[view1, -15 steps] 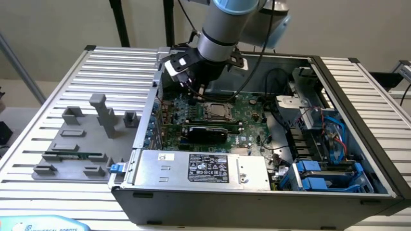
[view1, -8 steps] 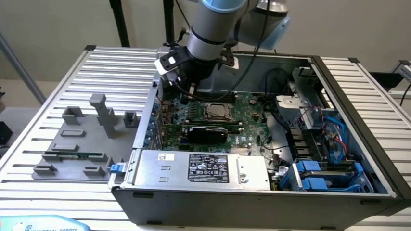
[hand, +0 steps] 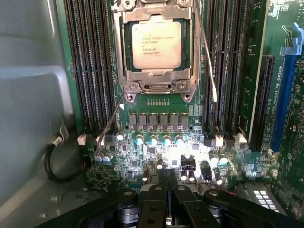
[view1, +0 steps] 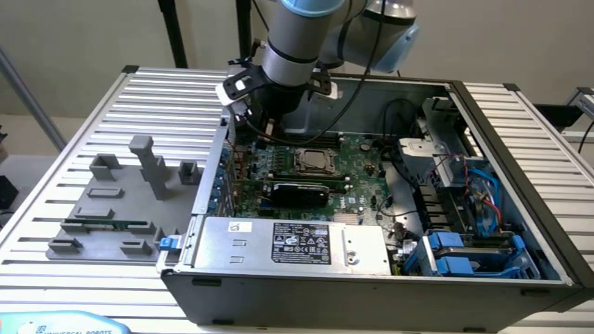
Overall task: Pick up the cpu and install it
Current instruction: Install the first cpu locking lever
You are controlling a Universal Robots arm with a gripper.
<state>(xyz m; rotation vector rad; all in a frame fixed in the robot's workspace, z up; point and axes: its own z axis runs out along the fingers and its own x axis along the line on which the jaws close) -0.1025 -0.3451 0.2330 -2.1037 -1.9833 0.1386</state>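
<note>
Ribbed metal slats make up the table, and an open computer case lies on it with its inside facing up. Over the case's far corner the arm hangs with the pincer clenched, its dark fingers pressed together and nothing seen between them. Directly beneath the pincer is the green motherboard, with a row of silver-capped capacitors closest to the fingertips. A little farther from the pincer along the board, the cpu lies flat in its socket, silvery top upward, inside the metal socket frame. Two thin wire levers stand raised from the frame, one on each side. Black memory slots run on both sides of the socket, and a blue slot lies beyond them. Near the pincer, a black cable loops against the grey case wall. Well away from the pincer, outside the case, grey fixture blocks stand on the table, and a long green memory stick rests among them. At the case's near end is a boxed power supply.
</note>
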